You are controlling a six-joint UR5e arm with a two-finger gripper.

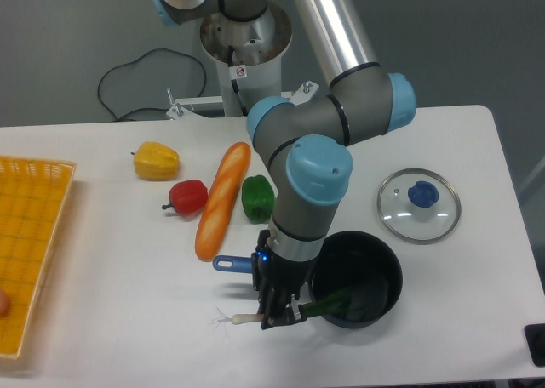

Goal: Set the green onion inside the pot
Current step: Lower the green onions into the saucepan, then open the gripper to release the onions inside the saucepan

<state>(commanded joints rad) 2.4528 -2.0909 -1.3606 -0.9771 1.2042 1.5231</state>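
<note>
1. One green onion [243,319] is the task's thing: its white rooted end sticks out to the left above the tabletop [128,303], while its green leaves reach over the rim and into the pot [356,277].
2. The gripper [279,313] sits well above the pot's left edge, and its fingers [274,320] look clamped on the stalk near the white part, though the dark fingers make the exact contact hard to read.
3. The pot's blue handle [232,264] points left, just behind the gripper.
4. Risk, as I judge it: only the leaves are inside, so a release here would likely leave the heavier bulb end hanging outside, and the onion could tip back out onto the tabletop.
5. Another risk: the gripper is above the rim and handle, so a careless downward move could nudge the pot and shift it.
6. The thin stalk could also slip or bend in the grip if dragged against the rim.
7. Further off lie a glass lid [419,205], a green pepper [258,197], a long orange baguette [222,201], a red pepper [188,196], a yellow pepper [156,161] and a yellow basket [34,243].
</note>
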